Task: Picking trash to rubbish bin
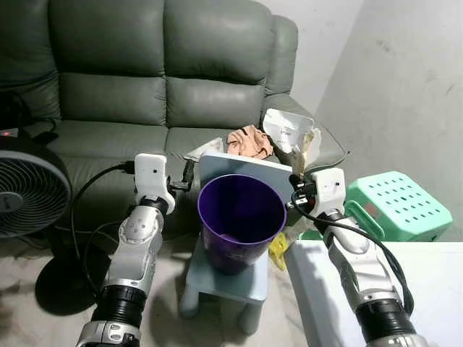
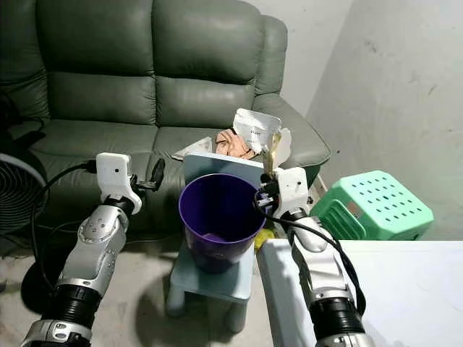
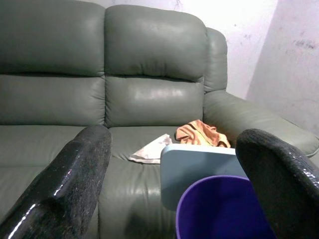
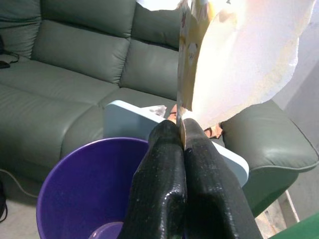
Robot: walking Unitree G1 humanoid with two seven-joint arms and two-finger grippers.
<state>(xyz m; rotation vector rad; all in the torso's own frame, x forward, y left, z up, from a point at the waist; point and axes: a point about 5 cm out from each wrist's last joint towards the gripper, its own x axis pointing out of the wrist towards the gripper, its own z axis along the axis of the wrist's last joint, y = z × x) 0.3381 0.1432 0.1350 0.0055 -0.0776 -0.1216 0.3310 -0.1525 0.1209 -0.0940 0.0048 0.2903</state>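
Far out to the left of the left gripper stands a black fan [image 1: 29, 188] on the floor, its cable trailing past the arm. Now the left gripper [image 1: 189, 173] itself: raised beside the purple bin, its two black fingers [image 3: 75, 174] spread wide apart with nothing between them, the bin's rim just off its right side. Beyond those fingers lies the green sofa [image 1: 145, 79], and on its seat cushion a crumpled paper scrap [image 3: 149, 149] and an orange cloth [image 3: 202, 133], both past the gripper and apart from it.

Between the two grippers sits the purple bin [image 1: 240, 220], upright and open-mouthed, resting on a small pale blue stool [image 1: 224, 278]. The bin looks empty.

Over to the right gripper [image 1: 296, 176]: fingers [image 4: 169, 184] pressed tight together, pinching the lower edge of a white wrapper [image 1: 288, 134] that stands up above the fingertips. That gripper is at the bin's right rim, the wrapper held up behind the rim rather than inside.

Below the right gripper, a yellow scrap [image 1: 278, 249] lies on the floor by the stool. Right of the right arm is a white surface [image 1: 405, 296], and behind it a green perforated stool [image 1: 398, 206] against the wall.
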